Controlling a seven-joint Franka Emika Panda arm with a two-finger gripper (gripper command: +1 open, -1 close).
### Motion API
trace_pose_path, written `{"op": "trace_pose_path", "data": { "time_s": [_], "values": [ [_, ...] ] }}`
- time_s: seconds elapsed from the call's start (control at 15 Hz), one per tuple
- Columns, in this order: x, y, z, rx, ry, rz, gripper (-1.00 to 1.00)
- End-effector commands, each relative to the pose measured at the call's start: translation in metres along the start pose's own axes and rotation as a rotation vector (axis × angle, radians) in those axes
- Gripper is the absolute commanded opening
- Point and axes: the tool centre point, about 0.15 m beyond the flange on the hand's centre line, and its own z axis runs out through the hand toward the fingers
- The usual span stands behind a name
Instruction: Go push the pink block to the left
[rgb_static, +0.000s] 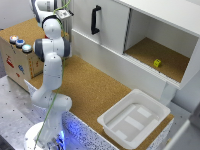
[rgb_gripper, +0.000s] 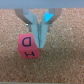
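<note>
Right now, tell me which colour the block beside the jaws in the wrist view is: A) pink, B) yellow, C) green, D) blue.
A: the wrist view shows a pink block with dark letters on its face, lying on the cork surface right beside the jaws.

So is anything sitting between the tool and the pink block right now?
Nothing visible. In the wrist view the tool sits right at the pink block, one finger against its side, with only bare cork board around it.
</note>
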Motion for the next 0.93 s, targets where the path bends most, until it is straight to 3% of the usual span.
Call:
{"op": "trace_pose_path", "data": {
  "time_s": [0.0,0.4,0.87],
  "values": [
    [-0.022,-0.031,0.017,-0.021,0.126,0.026,-1.00],
    [-0.007,-0.048,0.023,0.002,0.143,0.074,-1.00],
    [-0.006,-0.055,0.024,0.004,0.118,0.095,-1.00]
  ]
}}
